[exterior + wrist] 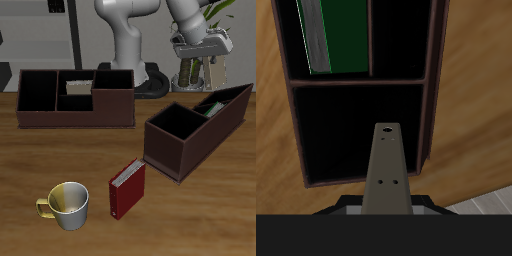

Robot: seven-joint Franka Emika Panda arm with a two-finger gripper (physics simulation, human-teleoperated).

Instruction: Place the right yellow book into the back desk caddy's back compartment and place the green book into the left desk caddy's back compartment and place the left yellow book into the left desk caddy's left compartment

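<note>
Gripper: up in the air above the far end of the left desk caddy, beyond that box from the table's front edge. In the wrist view the held book's spine shows as a grey bar; I cannot tell from either view how wide the claw stands, and the left yellow book shows in its grip.

Left desk caddy: skewed on the table, dark brown; its square compartment is at the end nearer the table's front edge, and the two long narrow ones run back from it.

Green book: lying inside one long narrow compartment of the left desk caddy; the wrist view shows its green cover and pale page edge filling that slot.

Back desk caddy: long, low, set square, well apart from the left desk caddy, farther back on the table.

Right yellow book: a grey-tan book, sitting in the back desk caddy's rear middle compartment.

Left yellow book: held in the gripper.

Red book: standing just beside the left desk caddy's near corner, toward the table's front edge.

Mug: grey and yellow, near the red book, farther from the left desk caddy.
</note>
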